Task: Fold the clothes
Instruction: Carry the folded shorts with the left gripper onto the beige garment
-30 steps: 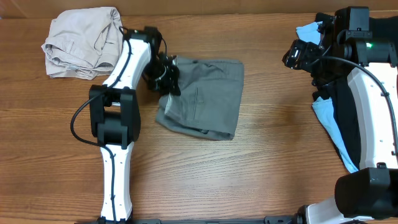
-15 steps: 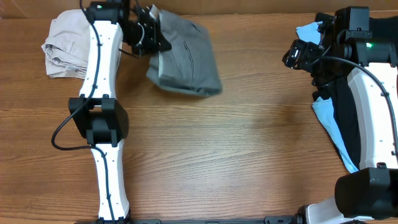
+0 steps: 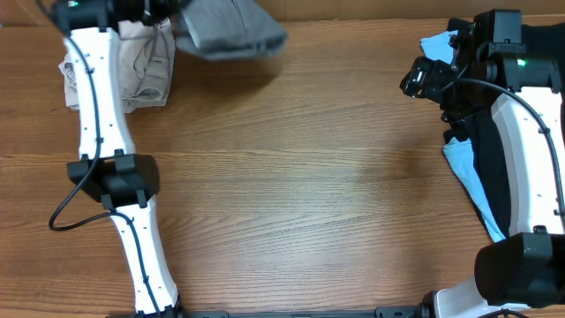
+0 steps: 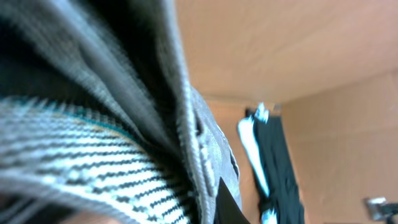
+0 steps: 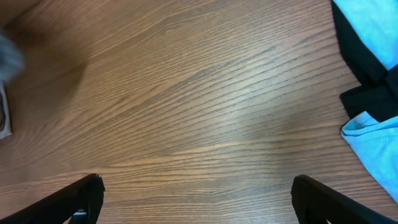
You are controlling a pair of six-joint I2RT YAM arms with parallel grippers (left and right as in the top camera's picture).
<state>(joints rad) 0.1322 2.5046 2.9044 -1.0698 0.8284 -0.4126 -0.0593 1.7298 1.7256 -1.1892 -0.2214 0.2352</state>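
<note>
My left gripper (image 3: 168, 12) is shut on the folded grey shorts (image 3: 231, 28) and holds them lifted at the table's far left edge, next to the beige garment (image 3: 132, 69). In the left wrist view the grey shorts (image 4: 124, 93) fill the left half of the frame, with the pale striped waistband lining in front and one dark fingertip (image 4: 227, 204) showing. My right gripper (image 3: 422, 78) is open and empty above the table at the right; in the right wrist view its fingers (image 5: 81, 199) stand wide apart over bare wood. Black (image 3: 494, 168) and light blue (image 3: 468, 172) garments lie at the right edge.
The beige garment lies crumpled at the far left corner, partly under my left arm. The black garment (image 5: 367, 81) and light blue garment (image 5: 373, 25) lie just right of my right gripper. The wooden table (image 3: 309, 194) lies between the arms.
My left gripper has lifted the grey shorts and carried them from the table's middle left up and to the far left edge, by the beige garment. The right arm has not moved.
</note>
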